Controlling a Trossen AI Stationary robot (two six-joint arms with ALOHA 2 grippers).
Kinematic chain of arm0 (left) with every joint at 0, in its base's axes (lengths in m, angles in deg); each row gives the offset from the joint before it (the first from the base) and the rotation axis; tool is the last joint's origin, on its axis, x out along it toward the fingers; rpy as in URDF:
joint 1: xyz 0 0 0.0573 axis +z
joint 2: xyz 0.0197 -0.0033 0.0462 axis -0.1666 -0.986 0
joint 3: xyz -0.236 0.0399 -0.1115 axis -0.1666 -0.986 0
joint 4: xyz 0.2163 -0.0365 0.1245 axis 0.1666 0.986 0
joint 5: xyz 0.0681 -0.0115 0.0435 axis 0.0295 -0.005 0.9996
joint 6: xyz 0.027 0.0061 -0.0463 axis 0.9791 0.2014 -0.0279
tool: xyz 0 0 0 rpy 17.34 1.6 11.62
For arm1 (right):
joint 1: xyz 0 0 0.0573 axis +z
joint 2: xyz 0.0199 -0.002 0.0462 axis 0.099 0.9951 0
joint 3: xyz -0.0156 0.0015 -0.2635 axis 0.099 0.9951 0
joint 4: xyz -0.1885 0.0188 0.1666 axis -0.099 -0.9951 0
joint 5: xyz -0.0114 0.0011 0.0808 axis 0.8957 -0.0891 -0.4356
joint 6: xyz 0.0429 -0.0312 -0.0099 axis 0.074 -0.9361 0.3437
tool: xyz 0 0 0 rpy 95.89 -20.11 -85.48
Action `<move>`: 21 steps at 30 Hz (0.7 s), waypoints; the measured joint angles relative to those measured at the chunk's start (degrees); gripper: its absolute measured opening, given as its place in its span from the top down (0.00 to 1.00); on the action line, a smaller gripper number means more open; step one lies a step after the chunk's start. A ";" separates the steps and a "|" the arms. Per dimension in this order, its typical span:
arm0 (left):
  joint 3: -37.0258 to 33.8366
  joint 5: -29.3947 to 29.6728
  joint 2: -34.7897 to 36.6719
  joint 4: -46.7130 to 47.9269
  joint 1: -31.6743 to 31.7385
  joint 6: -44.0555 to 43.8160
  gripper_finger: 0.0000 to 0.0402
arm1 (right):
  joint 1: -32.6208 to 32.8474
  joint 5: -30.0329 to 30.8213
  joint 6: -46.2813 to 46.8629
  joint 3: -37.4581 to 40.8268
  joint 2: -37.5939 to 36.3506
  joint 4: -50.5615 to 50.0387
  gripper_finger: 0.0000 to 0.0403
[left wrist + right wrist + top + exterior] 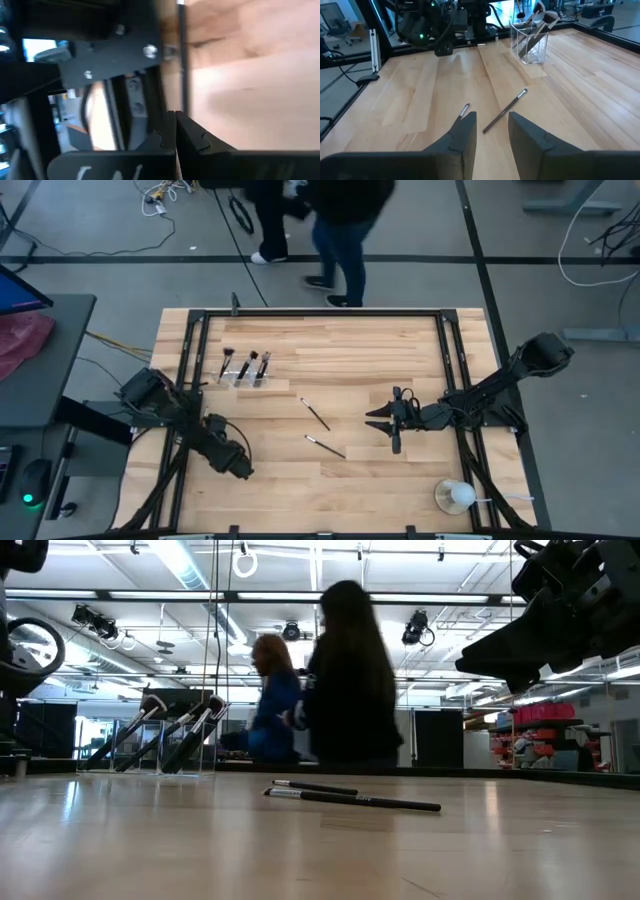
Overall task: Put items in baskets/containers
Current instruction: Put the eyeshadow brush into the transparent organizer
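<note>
Two thin dark brushes lie flat on the wood: one (315,413) nearer the far side, one (325,445) nearer me; both show in the low view (355,801), (315,787). The clear holder (245,376) stands far left with three brushes leaning in it (160,745), (530,42). My right gripper (386,428) hovers open just right of the loose brushes; in its wrist view it (492,127) faces one brush (505,111), while the other (464,109) shows beside a finger. My left gripper (240,466) moves, shut, at the table's near left (176,131).
A white round object on a dish (455,496) sits at the near right corner. A black frame (320,313) runs around the tabletop. People stand beyond the far edge (345,680). Bare wood lies between the holder and the loose brushes.
</note>
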 joint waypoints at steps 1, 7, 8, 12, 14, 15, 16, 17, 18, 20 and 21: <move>-0.14 -0.02 0.00 0.71 0.00 0.11 1.00 | 0.00 0.00 0.00 0.00 0.00 0.04 0.72; -2.46 -0.54 0.00 -2.16 -0.32 1.50 1.00 | 0.00 0.00 0.00 0.00 0.01 0.06 0.72; -2.91 -0.38 0.00 -3.39 -0.33 1.52 1.00 | 0.00 0.00 0.00 0.00 0.00 0.04 0.72; -4.68 -0.18 0.00 -4.24 -0.85 1.48 1.00 | 0.00 0.00 0.00 0.00 0.02 0.01 0.72; -5.48 -0.20 0.00 -4.54 -0.97 1.44 1.00 | 0.00 0.00 0.00 0.00 0.02 0.01 0.72; -5.79 -0.22 0.00 -4.61 -0.96 1.44 1.00 | 0.00 0.00 0.00 0.00 0.02 -0.01 0.72; -6.21 -0.21 0.00 -5.27 -0.96 1.50 1.00 | 0.00 0.00 0.00 0.00 0.02 -0.01 0.72; -6.69 -0.04 0.00 -6.24 -0.96 1.51 1.00 | 0.00 0.00 0.00 0.00 0.04 -0.01 0.72; -7.16 0.34 0.00 -7.60 -0.96 1.58 1.00 | 0.00 0.00 0.00 0.00 0.03 -0.05 0.72; -7.89 1.14 0.23 -9.80 -0.92 1.93 1.00 | 0.00 0.01 0.00 0.00 0.04 -0.05 0.72; -8.09 1.36 0.26 -10.29 -0.92 1.98 1.00 | 0.00 0.00 0.00 0.00 0.04 -0.08 0.72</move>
